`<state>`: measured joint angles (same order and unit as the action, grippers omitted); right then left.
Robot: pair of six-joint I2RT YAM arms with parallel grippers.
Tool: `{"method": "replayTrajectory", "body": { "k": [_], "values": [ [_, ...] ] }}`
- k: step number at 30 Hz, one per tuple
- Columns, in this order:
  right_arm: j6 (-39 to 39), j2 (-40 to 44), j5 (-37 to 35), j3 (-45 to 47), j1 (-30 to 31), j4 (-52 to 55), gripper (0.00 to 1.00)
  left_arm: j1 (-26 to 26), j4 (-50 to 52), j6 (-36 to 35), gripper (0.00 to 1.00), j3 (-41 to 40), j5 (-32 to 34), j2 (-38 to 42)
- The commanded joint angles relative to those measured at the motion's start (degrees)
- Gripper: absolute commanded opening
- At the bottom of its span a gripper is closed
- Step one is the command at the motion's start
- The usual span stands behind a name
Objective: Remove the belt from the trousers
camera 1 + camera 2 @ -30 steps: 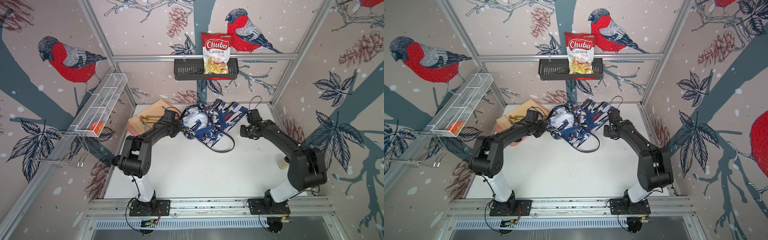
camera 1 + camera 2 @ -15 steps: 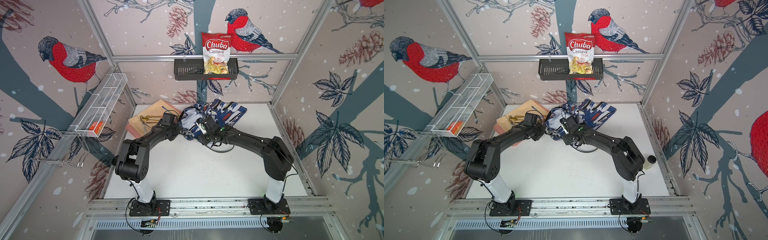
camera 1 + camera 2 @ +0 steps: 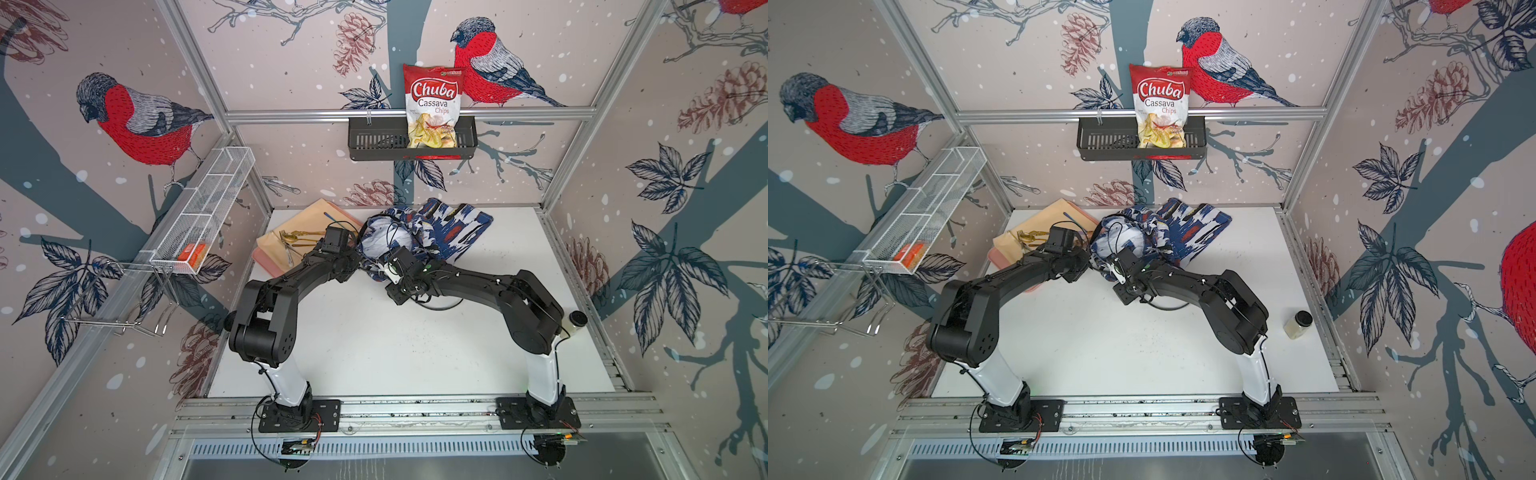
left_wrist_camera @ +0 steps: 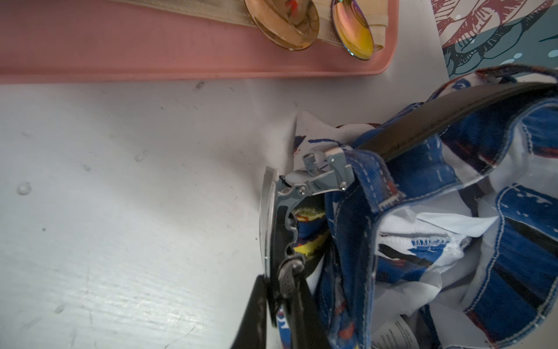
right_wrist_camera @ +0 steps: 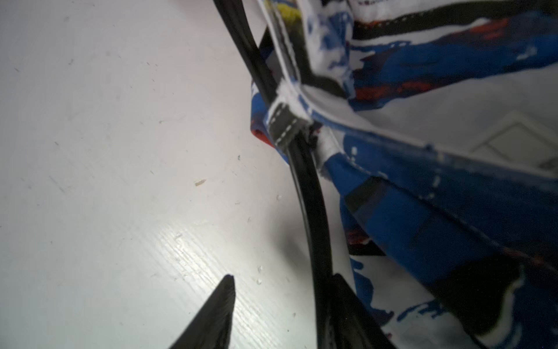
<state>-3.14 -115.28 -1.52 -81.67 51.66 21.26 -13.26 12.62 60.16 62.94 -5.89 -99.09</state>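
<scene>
Black belt still threaded in trousers, table's 12 o'clock. Right gripper swung in from 3 o'clock, jaws apart astride strap. Left gripper pinches buckle. Pull-out imminent.

Chuba cassava chips bag upright in black wall basket. Pink tray with tan cloth, gold cutlery. Small jar near table's right edge. Orange packet in wire shelf.
</scene>
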Motion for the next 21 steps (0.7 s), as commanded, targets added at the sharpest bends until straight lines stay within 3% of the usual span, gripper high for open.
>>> {"method": "replayTrajectory", "body": {
  "k": [1,2,12,21],
  "values": [
    [-0.5,0.4,-3.3,1.2,-0.3,-2.1,0.11,0.1,-0.8,0.3,0.00,-0.2,1.8,0.6],
    [-0.7,0.6,-4.1,1.4,-0.6,-2.0,0.00,0.1,-0.8,0.3,0.00,-0.2,1.8,0.6],
    [-3.0,10.2,-1.9,1.5,-6.1,11.2,0.00,0.2,-1.4,0.2,0.00,0.6,1.5,-0.2],
    [-8.3,18.7,0.2,8.7,-14.2,21.3,0.00,0.0,-2.0,0.3,0.00,1.5,0.8,-1.1]
  ]
}}
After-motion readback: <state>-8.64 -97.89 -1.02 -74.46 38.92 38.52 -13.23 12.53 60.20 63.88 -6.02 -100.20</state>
